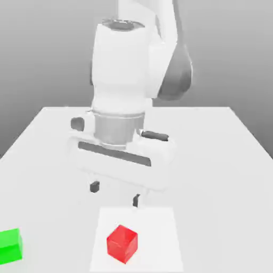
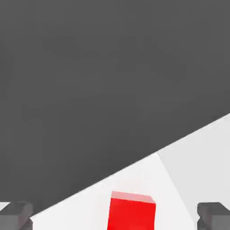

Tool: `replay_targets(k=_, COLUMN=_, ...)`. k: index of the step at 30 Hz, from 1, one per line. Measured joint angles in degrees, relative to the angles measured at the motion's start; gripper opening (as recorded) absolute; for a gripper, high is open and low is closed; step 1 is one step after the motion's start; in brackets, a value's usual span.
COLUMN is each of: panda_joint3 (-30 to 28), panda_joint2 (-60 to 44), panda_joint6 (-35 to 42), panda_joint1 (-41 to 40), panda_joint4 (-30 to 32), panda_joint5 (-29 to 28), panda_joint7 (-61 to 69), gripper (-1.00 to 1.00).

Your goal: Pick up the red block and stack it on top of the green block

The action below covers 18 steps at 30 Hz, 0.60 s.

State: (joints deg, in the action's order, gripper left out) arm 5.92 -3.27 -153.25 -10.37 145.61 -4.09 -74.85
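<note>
The red block (image 1: 122,243) rests on a lighter square patch of the white table, near the front edge. In the hand view the red block (image 2: 132,211) lies between my two fingertips, which stand far apart. My gripper (image 1: 115,193) hangs open above the table, a little behind the red block and not touching it. The green block (image 1: 10,246) sits on the table at the exterior view's far left, partly cut off by the frame, well apart from the red block.
The white table (image 1: 213,160) stretches back behind the arm. A lighter square patch (image 1: 154,224) marks the area under the red block. The arm's bulky white body (image 1: 122,69) rises over the table's middle.
</note>
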Motion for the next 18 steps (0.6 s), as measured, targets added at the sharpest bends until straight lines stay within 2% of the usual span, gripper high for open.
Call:
replay_targets(k=3, panda_joint3=-0.03, panda_joint2=-6.03, panda_joint6=-3.39, panda_joint1=0.02, panda_joint4=1.09, panda_joint5=1.19, panda_joint7=-1.63, gripper=0.0)
replay_targets(k=7, panda_joint3=-1.59, panda_joint2=-14.31, panda_joint6=-10.08, panda_joint1=1.21, panda_joint4=0.16, panda_joint5=-0.32, panda_joint7=-3.2, gripper=0.0)
replay_targets(k=8, panda_joint3=-2.01, panda_joint2=-15.86, panda_joint6=-11.38, panda_joint1=1.57, panda_joint4=-0.06, panda_joint5=-0.65, panda_joint7=-3.46, gripper=-1.0)
replay_targets(k=14, panda_joint3=-2.22, panda_joint2=-16.64, panda_joint6=-12.1, panda_joint1=1.75, panda_joint4=-0.17, panda_joint5=-0.8, panda_joint7=-3.61, gripper=-1.0)
replay_targets(k=18, panda_joint3=-1.15, panda_joint2=-10.99, panda_joint6=-7.38, panda_joint1=0.98, panda_joint4=0.7, panda_joint5=0.72, panda_joint7=-2.49, gripper=-1.0)
